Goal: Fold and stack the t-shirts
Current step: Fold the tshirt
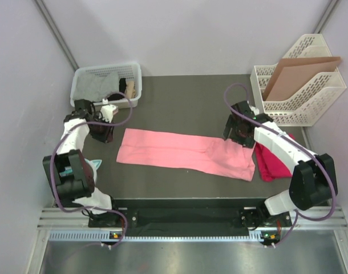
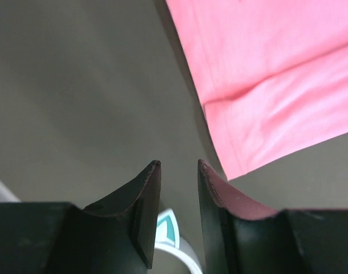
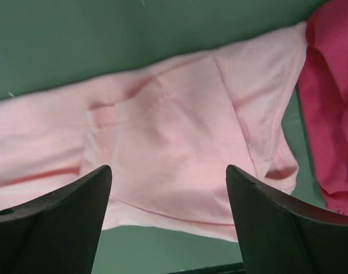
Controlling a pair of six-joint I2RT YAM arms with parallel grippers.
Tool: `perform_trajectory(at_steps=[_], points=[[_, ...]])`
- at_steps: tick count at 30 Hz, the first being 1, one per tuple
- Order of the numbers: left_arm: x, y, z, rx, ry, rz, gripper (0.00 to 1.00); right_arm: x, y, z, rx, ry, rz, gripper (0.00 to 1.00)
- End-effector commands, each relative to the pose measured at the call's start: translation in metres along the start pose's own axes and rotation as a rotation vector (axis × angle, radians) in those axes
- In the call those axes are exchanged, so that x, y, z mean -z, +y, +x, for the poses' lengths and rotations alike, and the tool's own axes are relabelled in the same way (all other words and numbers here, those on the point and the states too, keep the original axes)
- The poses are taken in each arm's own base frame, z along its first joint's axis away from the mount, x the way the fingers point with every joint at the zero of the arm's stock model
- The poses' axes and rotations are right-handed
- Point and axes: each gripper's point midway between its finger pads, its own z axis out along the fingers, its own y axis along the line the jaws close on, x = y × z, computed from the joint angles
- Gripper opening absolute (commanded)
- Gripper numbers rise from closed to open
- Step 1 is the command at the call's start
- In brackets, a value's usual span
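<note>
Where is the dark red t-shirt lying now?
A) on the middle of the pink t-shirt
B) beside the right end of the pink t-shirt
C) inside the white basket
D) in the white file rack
B: the dark red t-shirt lies bunched beside the right end of the pink t-shirt.

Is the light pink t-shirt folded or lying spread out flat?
Partly folded. The pink t-shirt lies as a long narrow strip, overlapping layers visible from the right wrist, not a compact square.
</note>
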Motion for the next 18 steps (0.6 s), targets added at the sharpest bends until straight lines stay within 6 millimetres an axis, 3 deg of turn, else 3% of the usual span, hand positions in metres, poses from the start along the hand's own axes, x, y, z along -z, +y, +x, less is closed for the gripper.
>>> perform_trajectory(at_steps=[1, 4, 8, 13, 18], points=[[-0.003, -0.024, -0.011, 0.196, -0.056, 0.3, 0.39, 0.003, 0.005, 0.013, 0.009, -0.005, -0.083, 0.82], [-0.002, -0.021, -0.015, 0.251, -0.067, 0.381, 0.4, 0.001, 0.005, 0.023, 0.014, 0.004, -0.115, 0.82], [-0.008, -0.039, 0.0, 0.262, -0.005, 0.517, 0.41, -0.004, 0.003, 0.034, 0.024, 0.018, -0.13, 0.82], [-0.019, -0.046, 0.025, 0.24, 0.089, 0.566, 0.44, -0.01, 0.002, 0.045, 0.027, 0.043, -0.136, 0.82], [-0.03, -0.044, 0.03, 0.246, 0.104, 0.568, 0.46, -0.013, 0.003, 0.049, 0.028, 0.053, -0.139, 0.82]])
